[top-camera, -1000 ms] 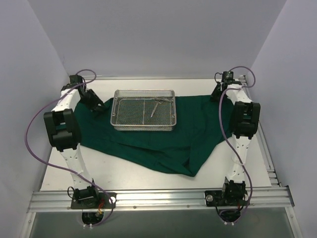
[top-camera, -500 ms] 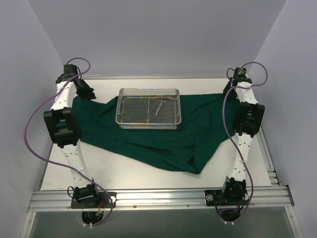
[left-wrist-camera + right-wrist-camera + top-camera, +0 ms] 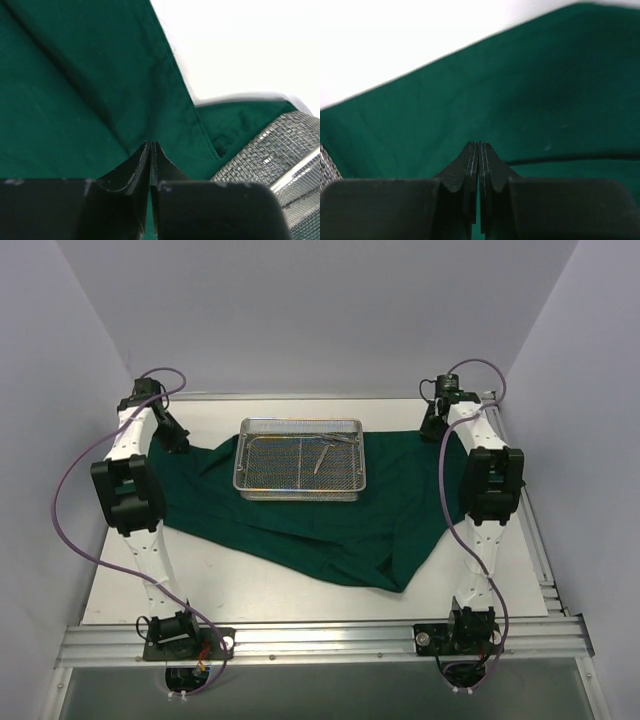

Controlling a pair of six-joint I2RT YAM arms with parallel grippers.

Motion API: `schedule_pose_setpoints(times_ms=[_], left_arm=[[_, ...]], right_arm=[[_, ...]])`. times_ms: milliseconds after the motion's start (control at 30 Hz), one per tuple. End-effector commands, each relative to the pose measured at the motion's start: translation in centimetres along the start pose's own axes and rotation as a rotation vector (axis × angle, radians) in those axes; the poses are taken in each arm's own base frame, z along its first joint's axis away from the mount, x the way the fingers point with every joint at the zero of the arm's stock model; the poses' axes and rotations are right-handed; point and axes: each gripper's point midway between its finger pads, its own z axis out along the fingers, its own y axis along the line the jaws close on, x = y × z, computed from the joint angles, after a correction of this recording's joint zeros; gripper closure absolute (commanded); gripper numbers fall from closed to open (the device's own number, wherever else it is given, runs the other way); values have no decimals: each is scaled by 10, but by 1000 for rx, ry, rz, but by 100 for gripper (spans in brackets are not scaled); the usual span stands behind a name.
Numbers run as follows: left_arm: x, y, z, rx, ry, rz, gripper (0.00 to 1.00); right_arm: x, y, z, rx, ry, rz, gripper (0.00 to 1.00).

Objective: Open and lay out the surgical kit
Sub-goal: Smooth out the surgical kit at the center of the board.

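1. The left gripper [image 3: 178,440] sat at the far left of the table [image 3: 240,590]. Its jaws were shut and empty above the left part of the green cloth [image 3: 330,530]. In the left wrist view a crease ran away from the pressed-together fingertips.
2. The cloth lay spread and rumpled across the table between the two arms, with a folded flap reaching toward the near edge, right of centre.
3. The wire-mesh tray [image 3: 300,492] stood flat on the far part of the cloth, between the grippers and somewhat nearer the left one.
4. Thin metal instruments [image 3: 322,452] lay inside the tray, mostly in its right half; their number could not be told.
5. The right gripper [image 3: 431,428] was at the cloth's far right corner, jaws shut and empty above the fabric.
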Motion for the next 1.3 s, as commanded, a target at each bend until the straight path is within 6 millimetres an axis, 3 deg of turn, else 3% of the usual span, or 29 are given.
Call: schedule_pose_setpoints(times_ms=[0, 67, 267, 300, 400, 467, 500, 567, 600, 667, 700, 933, 1033, 1133, 1233, 1267], left_arm=[[0, 13, 8, -67, 23, 10, 88], [-2, 16, 11, -94, 10, 10, 88], [3, 17, 24, -119, 26, -10, 88], [5, 18, 30, -126, 37, -16, 89], [8, 19, 46, -143, 69, -34, 93], [13, 19, 55, -150, 101, -44, 95], [18, 23, 69, -166, 127, -48, 96], [13, 19, 72, -166, 124, -66, 97], [18, 23, 85, -181, 145, -74, 98], [7, 18, 87, -177, 125, -110, 98], [7, 22, 98, -181, 133, -125, 98], [-55, 19, 108, -27, 21, -281, 98], [-81, 17, 90, 31, -31, -304, 98], [-105, 3, 42, 74, -134, -258, 95], [-118, -14, -15, 141, -227, -227, 76], [-121, -27, -44, 177, -267, -201, 61]], right_arm=[[21, -18, 1, 73, 43, 11, 100], [26, -18, 9, 77, 54, 10, 100], [45, -51, 44, 209, 101, 35, 100], [56, -59, 54, 233, 135, 41, 100], [64, -77, 70, 277, 168, 55, 100], [66, -86, 75, 299, 172, 60, 100], [69, -89, 80, 303, 183, 61, 100], [71, -98, 83, 320, 193, 73, 100], [71, -101, 85, 331, 194, 72, 100], [69, -109, 88, 343, 194, 73, 100], [67, -111, 90, 352, 193, 73, 100], [61, -122, 91, 362, 205, 84, 100], [54, -112, 87, 321, 193, 78, 100], [31, -95, 76, 261, 146, 71, 100], [-3, -71, 56, 205, 74, 52, 100], [-26, -58, 44, 167, 21, 52, 100]])
